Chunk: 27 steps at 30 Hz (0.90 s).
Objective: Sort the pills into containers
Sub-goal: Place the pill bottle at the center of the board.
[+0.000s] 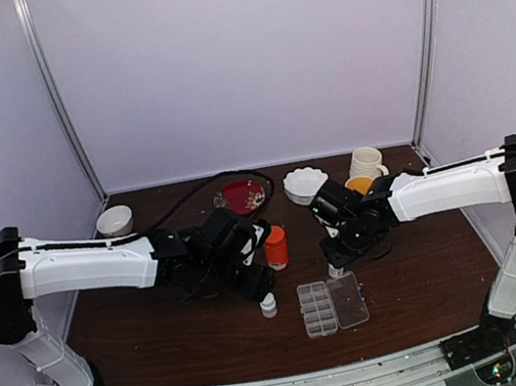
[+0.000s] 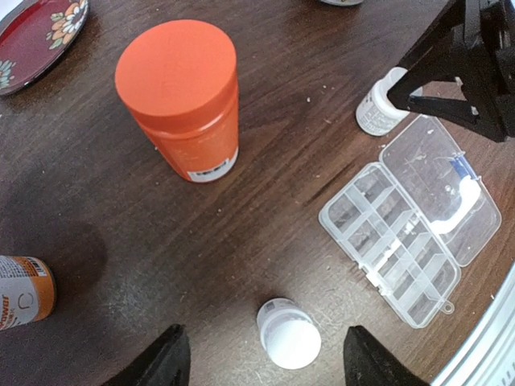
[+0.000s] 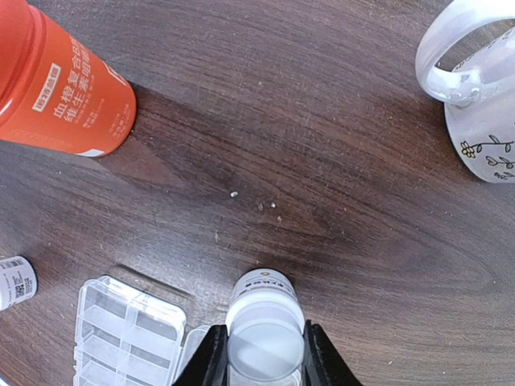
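The clear pill box (image 1: 318, 309) lies open on the table, its containers (image 2: 392, 247) in two rows and its lid (image 2: 441, 178) folded flat. A few tiny whitish pills (image 3: 234, 194) lie loose on the wood. My right gripper (image 3: 264, 328) is shut on a small white bottle (image 3: 265, 318) standing by the box, both fingers against its cap. My left gripper (image 2: 264, 331) is open, with a second small white bottle (image 2: 288, 334) upright between its fingers (image 2: 161, 362) and touching neither. In the top view the right gripper (image 1: 333, 258) sits just behind the box, the left gripper to the left of it.
A big orange bottle (image 1: 275, 248) stands between the arms. A smaller orange bottle (image 2: 24, 291) stands left of my left gripper. A red plate (image 1: 242, 196), white bowl (image 1: 305, 183), mug (image 1: 365, 162) and small bowl (image 1: 114, 220) line the back.
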Each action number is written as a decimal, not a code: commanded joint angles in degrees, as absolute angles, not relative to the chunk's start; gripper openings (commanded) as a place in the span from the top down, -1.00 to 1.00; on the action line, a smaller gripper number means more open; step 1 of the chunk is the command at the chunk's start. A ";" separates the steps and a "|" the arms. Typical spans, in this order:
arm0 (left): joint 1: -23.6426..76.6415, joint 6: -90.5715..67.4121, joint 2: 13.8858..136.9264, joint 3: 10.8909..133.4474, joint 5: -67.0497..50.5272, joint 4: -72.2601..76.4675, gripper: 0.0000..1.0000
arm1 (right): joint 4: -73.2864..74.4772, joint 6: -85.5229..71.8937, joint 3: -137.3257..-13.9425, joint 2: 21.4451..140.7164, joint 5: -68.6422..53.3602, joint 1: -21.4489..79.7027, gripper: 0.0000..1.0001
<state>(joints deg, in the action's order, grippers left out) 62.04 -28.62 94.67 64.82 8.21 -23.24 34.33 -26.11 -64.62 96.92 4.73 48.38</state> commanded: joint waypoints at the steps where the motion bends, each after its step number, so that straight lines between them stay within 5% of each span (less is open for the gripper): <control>1: 62.69 -28.98 95.98 67.21 6.41 -22.87 -0.35 | 34.08 -25.38 -66.72 96.45 4.66 47.99 0.55; 16: 63.68 -29.10 99.12 68.49 5.10 -23.62 -0.34 | 33.12 -20.64 -75.44 103.02 7.78 48.00 0.55; 27: 63.77 -30.74 101.60 68.95 5.81 -26.27 -0.29 | 33.70 -20.22 -79.17 107.94 8.33 47.99 0.30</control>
<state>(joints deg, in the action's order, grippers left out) 63.44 -29.78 100.55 67.92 5.50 -25.52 33.32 -20.80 -77.01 107.79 6.83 48.38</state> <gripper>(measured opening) 0.647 0.307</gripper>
